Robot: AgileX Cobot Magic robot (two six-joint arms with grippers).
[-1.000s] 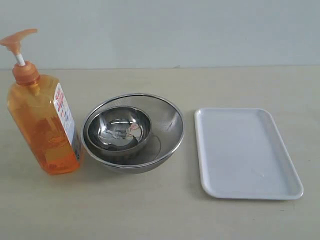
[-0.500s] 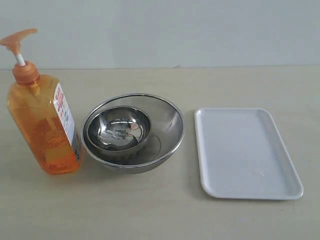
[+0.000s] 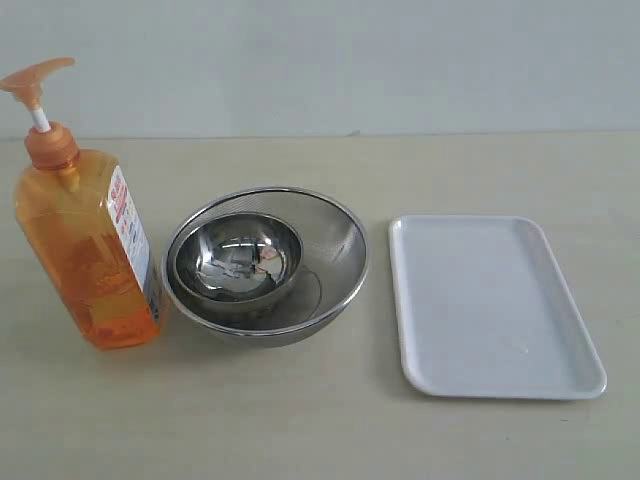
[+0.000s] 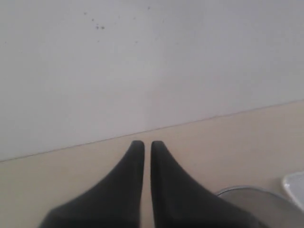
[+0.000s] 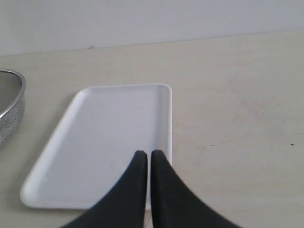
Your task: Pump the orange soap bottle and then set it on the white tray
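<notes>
The orange soap bottle [image 3: 85, 240] stands upright at the left of the table in the exterior view, its pump head [image 3: 35, 75] raised on a white stem. The white tray [image 3: 490, 305] lies flat and empty at the right. Neither arm shows in the exterior view. In the left wrist view my left gripper [image 4: 147, 145] is shut with nothing between its black fingers, pointing toward the back wall. My right gripper [image 5: 147, 154] is shut and empty too, hovering short of the near end of the white tray [image 5: 102, 137].
Two nested steel bowls sit between bottle and tray: a mesh strainer bowl [image 3: 335, 265] holding a smaller shiny bowl [image 3: 238, 255]. The strainer's rim shows in the left wrist view [image 4: 251, 192] and the right wrist view [image 5: 12, 104]. A pale wall bounds the table's far edge.
</notes>
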